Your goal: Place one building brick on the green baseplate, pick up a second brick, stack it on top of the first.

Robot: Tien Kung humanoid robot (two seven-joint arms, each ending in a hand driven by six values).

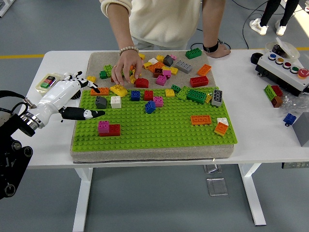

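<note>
While the white desk point(251, 140) carries everything, the green baseplate point(159, 123) on its beige pad is the largest thing in play, and it already bears the result the task asks for: toward the plate's 8 o'clock corner a red brick point(113, 130) sits pressed on the studs with a pink brick point(103, 126) standing on its left end, so both the placing and the stacking look done, with at most a release and pull-back left. Loose bricks in many colours lie across the plate's 12 o'clock edge and the pad beyond it, among them a grey brick point(101, 102) and a white brick point(115, 101) just above the stack. At 12 o'clock a person leans over the desk, one hand point(126, 67) sorting through the loose pile, the other resting on the desk's far edge. The robot's left hand point(76, 99) hangs at the plate's 9 o'clock side, apart from the stack, its fingers point(91, 114) released and extended, grasping nothing. The right arm is out of view. No brand, label or writing can be read anywhere; the button boxes at either side show only coloured caps.
</note>
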